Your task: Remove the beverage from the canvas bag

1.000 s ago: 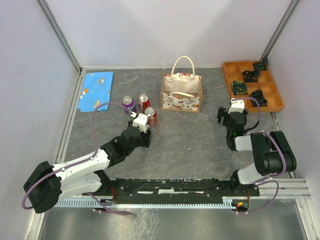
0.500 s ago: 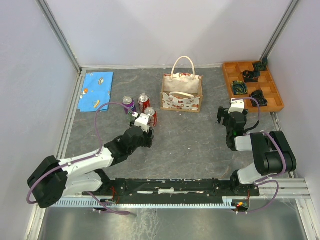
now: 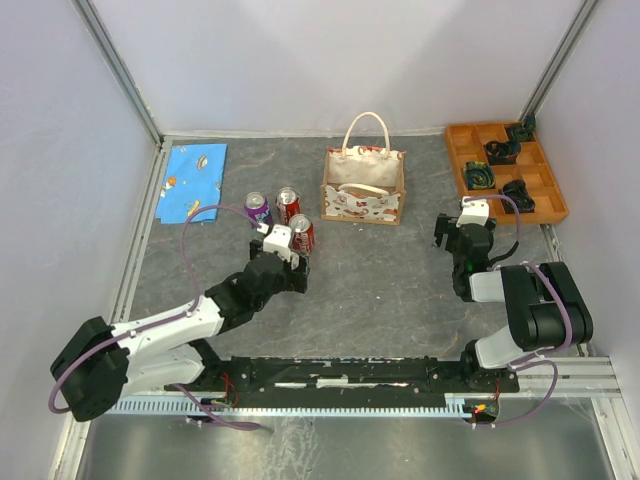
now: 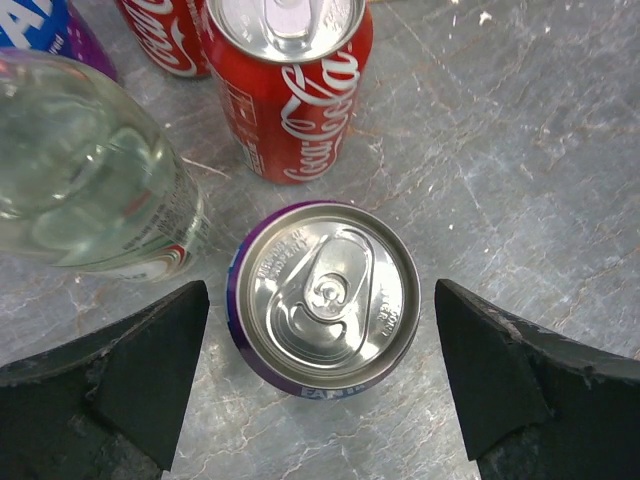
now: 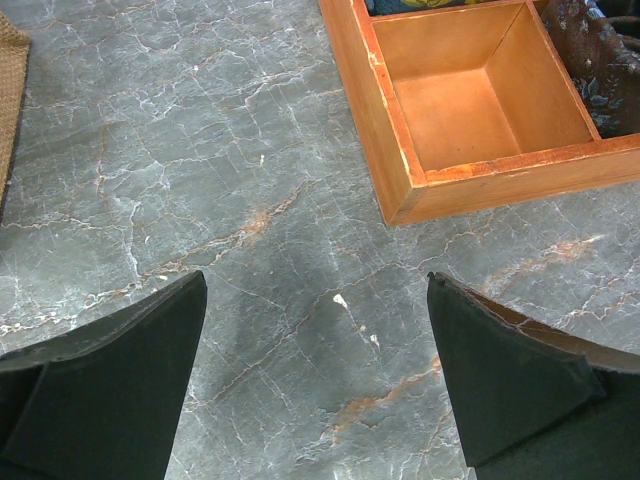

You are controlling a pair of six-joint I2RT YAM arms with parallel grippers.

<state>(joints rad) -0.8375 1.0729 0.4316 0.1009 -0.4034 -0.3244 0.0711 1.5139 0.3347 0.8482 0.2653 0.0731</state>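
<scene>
Cream bag: the canvas bag [image 3: 363, 195] stands upright at the far middle of the grey table [image 3: 390, 290]. Its top is open. I cannot tell what is inside it.
Drink: a purple can [image 4: 323, 295] with a shiny silver top stands upright on the table. It is outside the bag, to the near left of it.
Left gripper: the left gripper [image 4: 315, 300] hangs right over the purple can. Its black fingers [image 4: 130, 385] are spread wide, one on each side of the can. Neither finger touches the can.
Other drinks: a red Coca-Cola can [image 4: 290, 90] stands just past the purple can. A second red can [image 4: 165, 35] and a second purple can [image 4: 45, 30] stand a bit farther back, to the left. A clear bottle [image 4: 90, 180] is just beside the purple can on its left. I cannot tell if the two touch.
Right gripper: the right gripper [image 5: 315, 300] hangs over the table on the right side, near the corner of the tray. Its fingers are spread wide and hold nothing.
Tray: an orange wooden tray [image 5: 368, 120] sits in the far right corner, well apart from the bag. Small dark things [image 5: 590, 60] lie in some of its boxes.
Cloth: a blue cloth [image 3: 192, 180] lies flat in the far left corner.
</scene>
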